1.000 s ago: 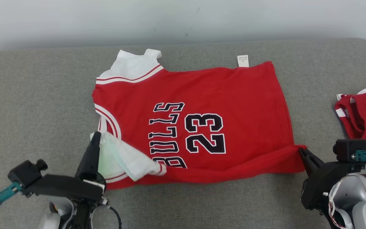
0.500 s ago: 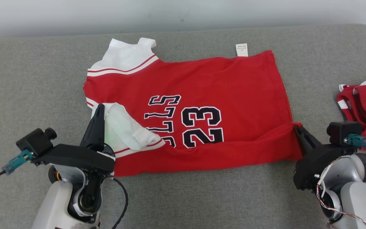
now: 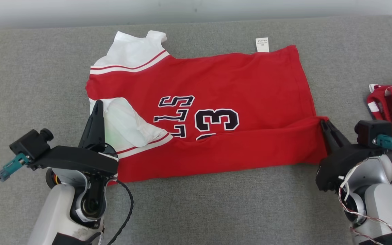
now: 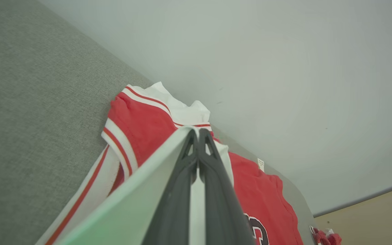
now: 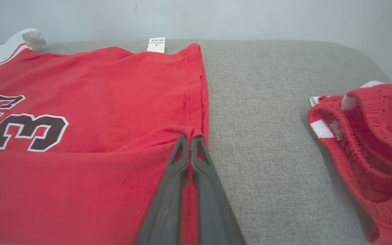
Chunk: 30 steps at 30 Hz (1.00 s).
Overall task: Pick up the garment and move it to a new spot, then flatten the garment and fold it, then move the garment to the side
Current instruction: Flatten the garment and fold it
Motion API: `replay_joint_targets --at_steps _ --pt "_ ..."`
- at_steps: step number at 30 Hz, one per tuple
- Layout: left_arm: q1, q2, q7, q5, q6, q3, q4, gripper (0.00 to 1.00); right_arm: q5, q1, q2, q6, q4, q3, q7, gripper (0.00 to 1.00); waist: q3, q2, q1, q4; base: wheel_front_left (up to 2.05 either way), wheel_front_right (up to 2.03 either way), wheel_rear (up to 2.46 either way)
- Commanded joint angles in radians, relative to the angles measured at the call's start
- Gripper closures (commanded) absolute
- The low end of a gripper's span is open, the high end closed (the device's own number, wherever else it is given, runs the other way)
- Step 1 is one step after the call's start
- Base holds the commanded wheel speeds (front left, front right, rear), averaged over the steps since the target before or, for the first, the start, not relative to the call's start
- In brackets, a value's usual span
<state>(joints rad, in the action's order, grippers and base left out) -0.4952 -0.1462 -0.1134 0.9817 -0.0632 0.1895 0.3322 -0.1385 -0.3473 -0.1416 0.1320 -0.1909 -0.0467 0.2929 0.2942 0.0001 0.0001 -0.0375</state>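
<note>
Along the near edge of the grey bench (image 3: 209,204), the near long side of the red jersey (image 3: 237,78) is folded up over itself and hides the lower parts of the letters and numerals. The left gripper (image 3: 97,103) is clamped on the white-lined shoulder flap at the jersey's left end. The left wrist view shows its fingers (image 4: 216,190) pressed together with white cloth between them, a detail the head view leaves unclear. The right gripper (image 3: 322,122) pinches the red hem corner at the jersey's right end, and the right wrist view shows the seam running between its closed fingers (image 5: 168,204).

Farther back, the jersey lies flat across the bench's middle, with its white care label (image 3: 262,44) poking out toward the far edge. A second red garment (image 5: 362,143) lies crumpled by the right edge, apart from the jersey; the right wrist view looks into its open band. The left wrist view adds a pale wall (image 4: 284,68) and a strip of tan floor (image 4: 369,214).
</note>
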Motion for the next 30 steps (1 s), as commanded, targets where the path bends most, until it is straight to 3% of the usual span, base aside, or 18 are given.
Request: replay_joint_targets --at_steps 1,6,7,8,9,17,21,25,30 --pt "-0.002 0.000 -0.004 0.003 -0.006 0.000 0.004 1.00 0.006 -0.009 -0.002 -0.002 -0.006 0.001 -0.006 1.00 0.001 -0.0001 -0.0001 0.001 0.00 0.00 0.00" --pt "-0.010 0.004 -0.006 -0.007 -0.007 0.014 0.033 1.00 0.010 -0.036 -0.012 -0.002 -0.042 0.022 -0.003 1.00 -0.001 -0.0001 -0.0001 0.005 0.00 0.00 0.00" --pt "-0.017 0.002 -0.013 -0.017 -0.007 0.017 0.039 1.00 0.014 -0.039 -0.013 -0.002 -0.051 0.027 0.002 0.73 -0.002 -0.0001 -0.0001 0.006 0.00 0.00 0.00" --pt "-0.024 0.001 -0.023 -0.027 -0.007 0.019 0.046 0.53 0.013 -0.038 -0.012 -0.002 -0.067 0.029 0.013 0.03 -0.005 -0.0001 -0.0001 0.008 0.00 0.00 0.00" --pt "-0.030 0.001 -0.036 -0.038 -0.002 0.019 0.056 0.00 0.016 -0.040 -0.014 -0.002 -0.073 0.031 0.016 0.00 -0.006 -0.0001 -0.0001 0.009 0.00 0.00 0.00" --pt "-0.031 -0.037 -0.123 -0.188 0.021 0.068 0.103 0.00 0.027 -0.018 -0.006 -0.002 -0.096 0.006 0.013 0.00 -0.042 -0.0001 -0.0001 0.016 0.00 0.00 0.00" --pt "0.029 -0.074 -0.134 -0.264 0.062 0.095 0.109 0.00 0.033 0.009 0.002 -0.002 -0.066 -0.027 0.049 0.00 -0.067 -0.0001 -0.0001 0.013 0.00 0.00 0.00" --pt "0.101 -0.129 -0.109 -0.354 0.131 0.141 0.099 0.00 0.036 0.054 0.014 -0.002 -0.014 -0.060 0.100 0.00 -0.086 -0.0001 -0.0001 0.011 0.00 0.00 0.00" --pt "0.168 -0.157 -0.059 -0.386 0.188 0.171 0.065 0.00 0.043 0.098 0.024 -0.002 0.063 -0.086 0.146 0.00 -0.087 -0.0001 -0.0001 0.014 0.00 0.00 0.00"
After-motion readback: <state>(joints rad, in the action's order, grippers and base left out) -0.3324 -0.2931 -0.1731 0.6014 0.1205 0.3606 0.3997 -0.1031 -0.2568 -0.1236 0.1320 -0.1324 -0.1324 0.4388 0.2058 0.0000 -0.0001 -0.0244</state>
